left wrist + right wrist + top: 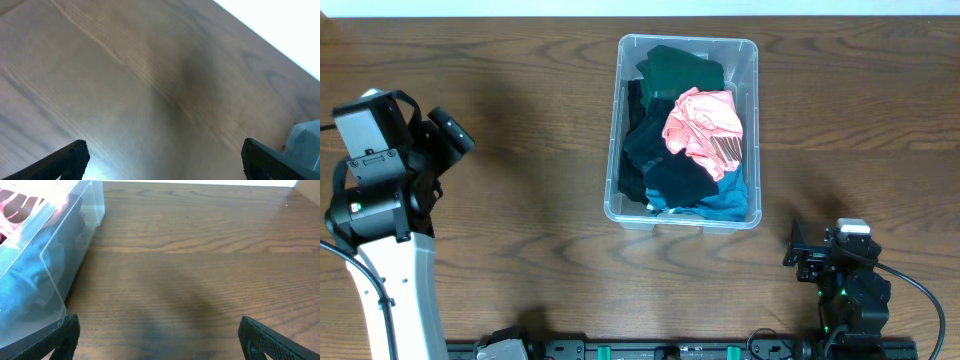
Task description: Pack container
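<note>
The clear plastic container (752, 60) stands at the middle of the table, filled with garments: dark green (680, 68), pink (703, 128), black (665, 165) and teal (725, 200). Its wall also shows at the left of the right wrist view (75, 240). My left gripper (452, 130) is at the far left, open and empty over bare wood (162, 160); a corner of the container (305, 137) shows at its right edge. My right gripper (798, 250) is at the front right, open and empty (157, 340), just right of the container.
The table is dark brown wood (520, 200). Its far edge (470, 14) runs along the top against a white surface. The arm bases stand at the near edge.
</note>
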You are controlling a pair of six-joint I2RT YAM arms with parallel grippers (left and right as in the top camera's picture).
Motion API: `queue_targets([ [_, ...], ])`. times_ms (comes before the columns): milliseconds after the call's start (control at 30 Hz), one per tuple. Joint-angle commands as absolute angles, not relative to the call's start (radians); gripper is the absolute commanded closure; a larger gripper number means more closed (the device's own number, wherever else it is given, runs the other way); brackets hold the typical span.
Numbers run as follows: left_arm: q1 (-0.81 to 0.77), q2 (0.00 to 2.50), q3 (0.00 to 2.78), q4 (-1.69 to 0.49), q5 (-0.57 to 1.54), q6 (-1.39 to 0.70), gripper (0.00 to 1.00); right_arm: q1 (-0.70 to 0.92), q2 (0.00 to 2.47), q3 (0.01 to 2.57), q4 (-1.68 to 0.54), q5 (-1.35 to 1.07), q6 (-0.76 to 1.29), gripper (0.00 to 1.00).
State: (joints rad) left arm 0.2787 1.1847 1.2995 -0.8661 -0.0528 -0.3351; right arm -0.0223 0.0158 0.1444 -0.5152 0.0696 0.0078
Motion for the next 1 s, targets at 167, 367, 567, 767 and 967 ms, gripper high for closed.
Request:
queue_targets([
  [167, 0.278, 1.073, 1.269, -1.016, -0.065, -0.322, 0.02, -0.033, 0.011, 0.142, -0.516, 0.063, 0.022, 0.01],
  [367, 0.277, 0.957, 1.245, -0.950, -0.070, -0.309, 0.02, -0.033, 0.011, 0.142, -0.516, 0.062, 0.022, 0.01],
  [567, 0.275, 0.868, 1.199, -0.815, 0.062, -0.120, 0.02, -0.033, 0.011, 0.142, -0.516, 0.062, 0.022, 0.01],
  [767, 0.245, 0.762, 1.015, -0.635, 0.090, -0.088, 0.02, -0.033, 0.011, 0.142, -0.516, 0.063, 0.022, 0.01],
  [967, 0.195, 0.612, 0.760, -0.538, 0.094, -0.086, 0.02, -0.033, 0.011, 0.142, -0.516, 0.063, 0.022, 0.01],
])
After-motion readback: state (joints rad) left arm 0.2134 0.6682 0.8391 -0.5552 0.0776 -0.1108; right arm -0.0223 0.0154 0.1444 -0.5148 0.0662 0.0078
